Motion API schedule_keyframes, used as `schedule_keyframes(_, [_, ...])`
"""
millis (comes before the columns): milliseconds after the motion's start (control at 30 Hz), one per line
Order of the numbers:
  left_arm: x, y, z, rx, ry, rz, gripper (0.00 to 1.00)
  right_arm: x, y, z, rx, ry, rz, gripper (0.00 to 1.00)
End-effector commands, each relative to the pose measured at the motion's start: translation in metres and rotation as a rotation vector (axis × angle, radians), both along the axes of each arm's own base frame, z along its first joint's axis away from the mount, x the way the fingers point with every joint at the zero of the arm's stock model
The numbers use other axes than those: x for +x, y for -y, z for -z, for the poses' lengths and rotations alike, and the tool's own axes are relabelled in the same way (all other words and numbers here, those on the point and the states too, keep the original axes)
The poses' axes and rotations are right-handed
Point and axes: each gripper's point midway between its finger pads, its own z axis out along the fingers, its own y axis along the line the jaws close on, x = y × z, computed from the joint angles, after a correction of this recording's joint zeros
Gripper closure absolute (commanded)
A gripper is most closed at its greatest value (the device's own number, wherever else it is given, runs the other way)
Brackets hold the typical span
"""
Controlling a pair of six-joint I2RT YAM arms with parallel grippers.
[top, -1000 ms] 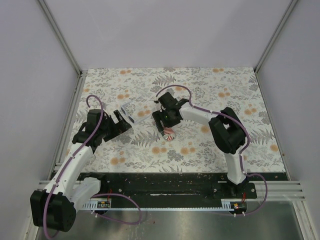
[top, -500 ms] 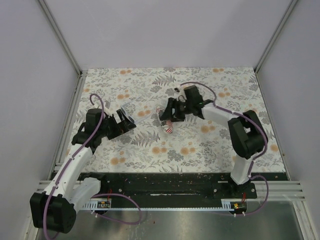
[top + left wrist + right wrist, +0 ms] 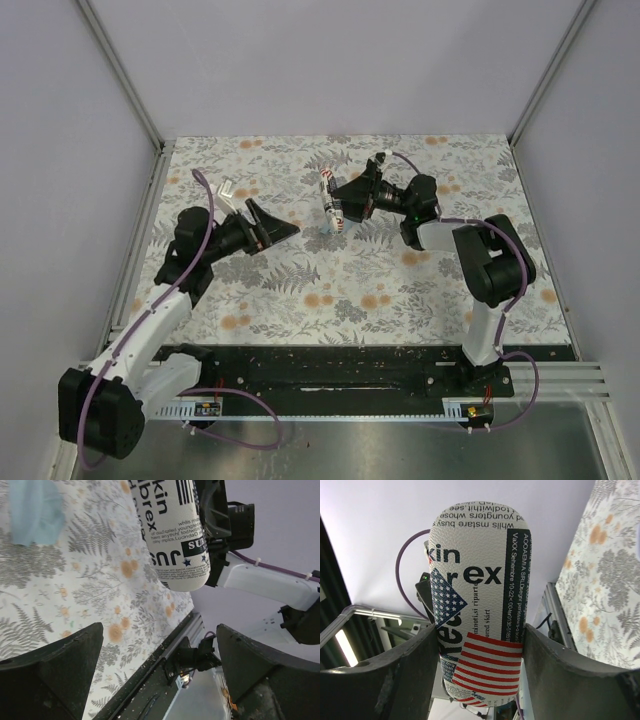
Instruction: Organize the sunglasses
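1. White grained case (image 3: 480, 605), printed with black text and a stars-and-stripes patch. It looks closed, and only the outer shell shows.
2. The right gripper (image 3: 479, 647) is clamped on the case, one finger against each long side. One end of the case sticks out past the fingertips.
3. Top view: the case is held roughly level, its length running from far to near, over the middle of the table (image 3: 400, 290) and toward its far edge. The right arm reaches it from the right side. In the left wrist view the free rounded end hangs clear of the floral surface.
4. The left gripper (image 3: 157, 630) has its jaws wide apart with nothing between them. It points at the case from the left, near but not touching.
5. A light blue cloth (image 3: 35, 510) lies flat on the table. It is made out in the left wrist view and, partly hidden by the case, in the top view.
6. No view shows the sunglasses, so their place cannot be told.
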Motion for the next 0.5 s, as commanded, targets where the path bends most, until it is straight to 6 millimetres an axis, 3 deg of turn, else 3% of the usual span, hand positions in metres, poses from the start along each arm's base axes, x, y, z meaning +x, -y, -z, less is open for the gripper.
schedule_keyframes(0, [0.004, 0.028, -0.056, -0.092, 0.141, 0.071, 0.01, -0.042, 0.011, -0.074, 0.163, 0.313, -0.069, 0.5])
schedule_keyframes(467, [0.038, 0.067, -0.074, -0.248, 0.1, 0.043, 0.01, -0.054, 0.013, -0.091, 0.184, 0.33, -0.072, 0.5])
